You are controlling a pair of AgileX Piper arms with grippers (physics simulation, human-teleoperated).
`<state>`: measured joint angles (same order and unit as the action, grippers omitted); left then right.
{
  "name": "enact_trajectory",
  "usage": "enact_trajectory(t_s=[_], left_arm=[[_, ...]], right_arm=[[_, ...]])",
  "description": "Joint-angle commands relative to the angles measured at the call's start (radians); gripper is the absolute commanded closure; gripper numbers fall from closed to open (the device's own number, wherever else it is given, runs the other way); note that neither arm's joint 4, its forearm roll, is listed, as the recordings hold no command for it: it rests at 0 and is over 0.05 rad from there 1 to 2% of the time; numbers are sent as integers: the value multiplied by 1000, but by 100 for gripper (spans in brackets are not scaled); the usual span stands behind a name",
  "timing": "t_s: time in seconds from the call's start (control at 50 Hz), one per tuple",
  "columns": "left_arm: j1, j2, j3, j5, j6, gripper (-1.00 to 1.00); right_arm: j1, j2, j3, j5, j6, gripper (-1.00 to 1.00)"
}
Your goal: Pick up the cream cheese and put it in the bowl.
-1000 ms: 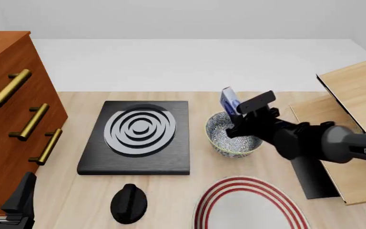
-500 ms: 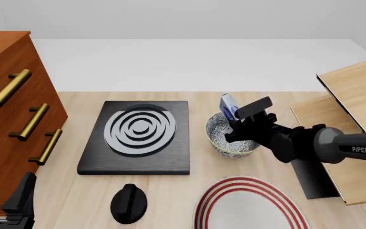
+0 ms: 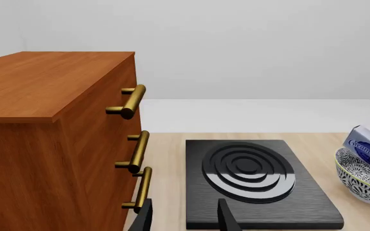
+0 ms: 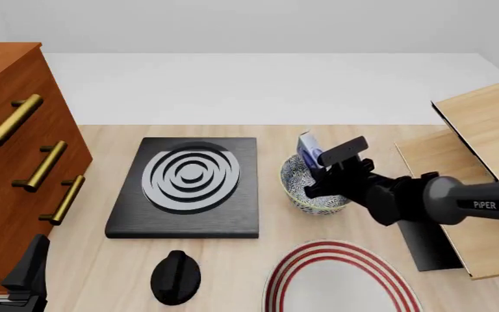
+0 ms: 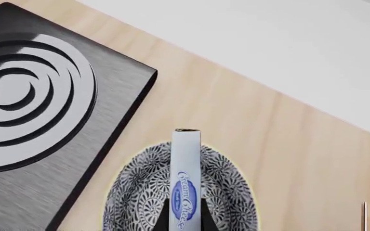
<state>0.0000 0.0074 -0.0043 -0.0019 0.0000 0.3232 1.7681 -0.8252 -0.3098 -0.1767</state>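
Black fingers of the right gripper clamp the pale grey-white cream cheese box edge-on, its blue oval logo showing, upright over the round blue-grey patterned ceramic bowl. Beside the bowl lies a black slab with grey concentric rings. The left gripper stands open near the wooden drawer cabinet.

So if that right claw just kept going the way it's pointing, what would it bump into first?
Probably the bowl: the right gripper, shut on the cream cheese, points down into it, so the box would likely meet the bowl's inside first.
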Motion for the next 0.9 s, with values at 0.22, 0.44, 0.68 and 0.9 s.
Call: enact_trajectory(t_s=[0.22,0.44,0.68,0.9], left_arm=[[0,0,0,0,0,-100],[0,0,0,0,0,-100],[0,0,0,0,0,-100],[0,0,0,0,0,-100]], right_arm=[[8,18,-8,-5,19,100],[12,12,-9,5,22,-100],[12,-1,-8,10,24,-100],[8,-42,-14,35,27,-100]])
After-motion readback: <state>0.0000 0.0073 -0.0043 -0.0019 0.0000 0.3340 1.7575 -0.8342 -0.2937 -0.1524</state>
